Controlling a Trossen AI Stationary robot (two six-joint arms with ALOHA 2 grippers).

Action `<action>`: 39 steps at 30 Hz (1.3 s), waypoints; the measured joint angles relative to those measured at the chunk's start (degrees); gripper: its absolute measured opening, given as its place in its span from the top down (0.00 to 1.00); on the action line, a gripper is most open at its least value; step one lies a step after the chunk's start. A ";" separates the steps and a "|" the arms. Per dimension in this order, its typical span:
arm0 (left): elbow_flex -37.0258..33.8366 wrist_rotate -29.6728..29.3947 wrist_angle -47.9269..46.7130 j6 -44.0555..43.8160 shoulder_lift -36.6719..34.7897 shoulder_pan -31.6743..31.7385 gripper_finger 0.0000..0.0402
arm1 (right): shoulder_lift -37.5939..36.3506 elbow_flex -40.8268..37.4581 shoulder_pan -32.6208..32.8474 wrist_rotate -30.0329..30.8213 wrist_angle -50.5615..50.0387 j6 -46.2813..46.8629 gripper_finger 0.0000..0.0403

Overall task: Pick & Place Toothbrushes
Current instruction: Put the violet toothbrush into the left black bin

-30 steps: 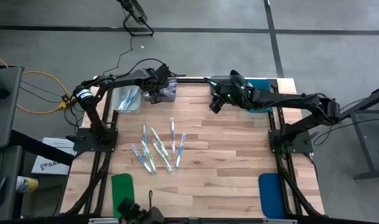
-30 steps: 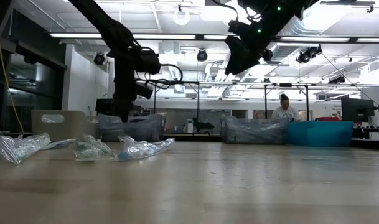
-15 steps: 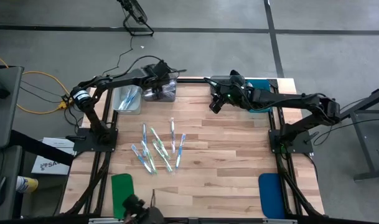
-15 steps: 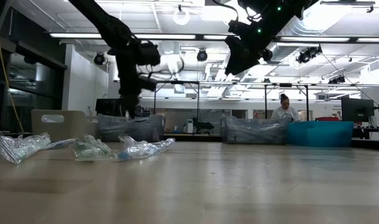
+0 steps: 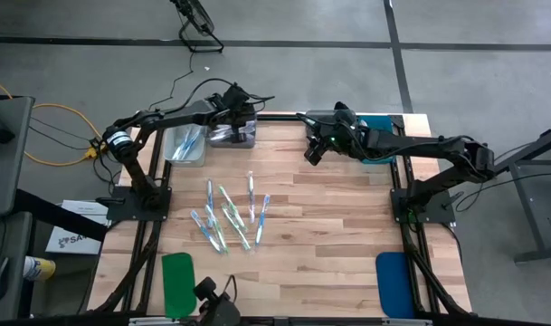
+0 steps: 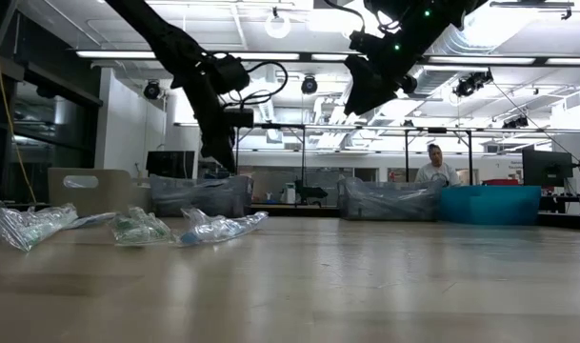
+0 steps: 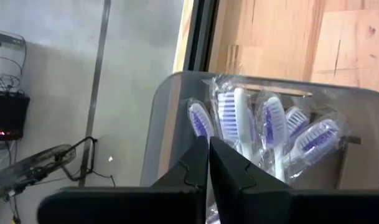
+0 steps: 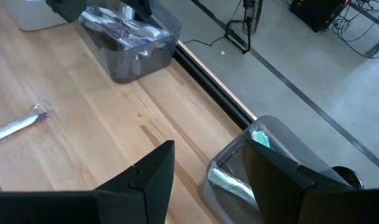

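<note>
**Left gripper above a bin of toothbrushes, right gripper waiting open**

Seen from above, a green pad (image 5: 176, 271) and a blue pad (image 5: 392, 282) lie at the near corners of the wooden surface (image 5: 329, 217). Farther in, left of centre, a loose cluster of wrapped toothbrushes (image 5: 230, 215) lies scattered on the wood. At the far edge, the left gripper (image 5: 242, 119) hangs over a clear bin (image 5: 235, 136), its fingers (image 7: 236, 171) pressed together with nothing between them; the bin holds wrapped toothbrushes with purple bristles (image 7: 267, 127). A second bin (image 5: 185, 145) sits just to its left. The right gripper (image 5: 313, 152) hovers above the far right of the surface, fingers (image 8: 273, 171) spread apart and empty, near another clear bin (image 8: 254, 165).
</note>
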 joint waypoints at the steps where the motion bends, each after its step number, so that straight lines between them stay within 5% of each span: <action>1: -0.07 0.01 0.47 0.22 0.00 0.00 0.97 | 0.00 0.00 0.00 0.00 0.00 0.00 0.55; 10: -0.55 6.40 2.69 0.68 0.00 0.87 1.00 | 0.00 0.00 0.00 0.00 -0.48 -0.02 0.55; 22: -0.63 7.79 3.01 0.86 3.25 0.79 1.00 | 0.01 -0.02 0.00 -0.02 -0.48 0.11 0.55; 29: -0.63 4.53 4.16 1.47 4.64 0.79 1.00 | 0.00 -0.04 0.00 -0.02 -0.50 0.15 0.55; 39: -0.61 0.35 1.12 3.08 -3.05 0.79 1.00 | 0.01 -0.04 0.00 -0.01 -0.75 0.38 0.55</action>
